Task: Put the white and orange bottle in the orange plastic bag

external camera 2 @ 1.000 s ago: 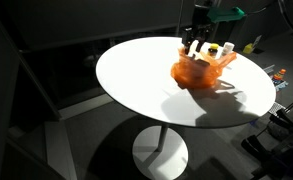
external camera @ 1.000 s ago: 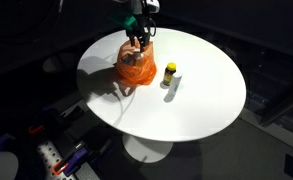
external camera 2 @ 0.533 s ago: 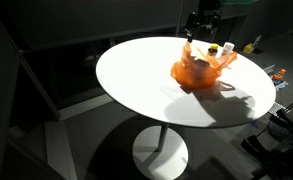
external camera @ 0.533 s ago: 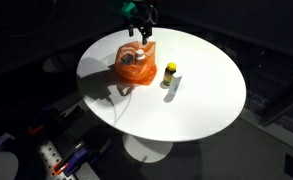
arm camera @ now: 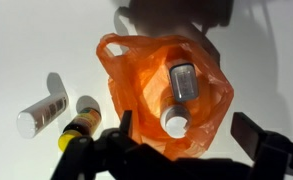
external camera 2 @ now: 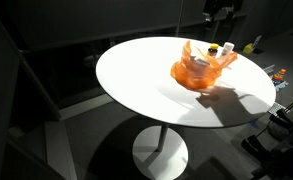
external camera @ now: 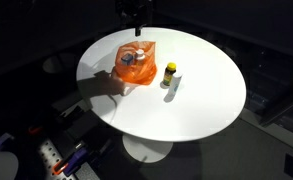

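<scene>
The orange plastic bag (arm camera: 211,100) sits open on the white round table (arm camera: 46,40), seen also in both exterior views (external camera: 136,68) (external camera 2: 199,72). Inside it lies the white and orange bottle (arm camera: 176,122), its white cap facing up, next to a grey-topped item (arm camera: 183,78). My gripper (arm camera: 191,135) hangs open straight above the bag's mouth, with nothing between its fingers. In both exterior views the gripper (external camera: 134,9) (external camera 2: 221,11) is high above the bag, near the top edge of the picture.
A small dark bottle with a yellow cap (arm camera: 81,122) (external camera: 169,72) stands beside the bag, and a white tube (arm camera: 41,112) stands next to it. Dark floor surrounds the table (external camera: 201,100); cluttered gear sits low at one side (external camera: 56,158).
The gripper has opened, let go of the bottle inside the bag and risen well above it. The bag has slumped slightly.
</scene>
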Available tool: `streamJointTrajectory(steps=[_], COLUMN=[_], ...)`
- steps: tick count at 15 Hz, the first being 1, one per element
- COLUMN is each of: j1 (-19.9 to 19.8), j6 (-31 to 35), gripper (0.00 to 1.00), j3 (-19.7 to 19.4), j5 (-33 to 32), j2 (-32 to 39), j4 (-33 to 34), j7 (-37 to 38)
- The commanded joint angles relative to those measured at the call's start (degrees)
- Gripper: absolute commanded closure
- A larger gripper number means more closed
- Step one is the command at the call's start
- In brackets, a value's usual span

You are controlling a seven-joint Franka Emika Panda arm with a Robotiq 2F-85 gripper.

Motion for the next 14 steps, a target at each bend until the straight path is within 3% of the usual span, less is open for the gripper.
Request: streamJointTrajectory(steps=[1,7,14], j1=[-0.43,-0.90,-1.08], j6=[-5.25,-11.45,-11.43], gripper=[0.00,0.00,0.00], j3=[0.16,0.53,0.75], j5=[-1.92,-4.40,-3.34], j2=[-7.16,-14.62,-13.90], j4=[-3.59,-5.59,-5.06], j7=[-0.96,-0.83,-0.46])
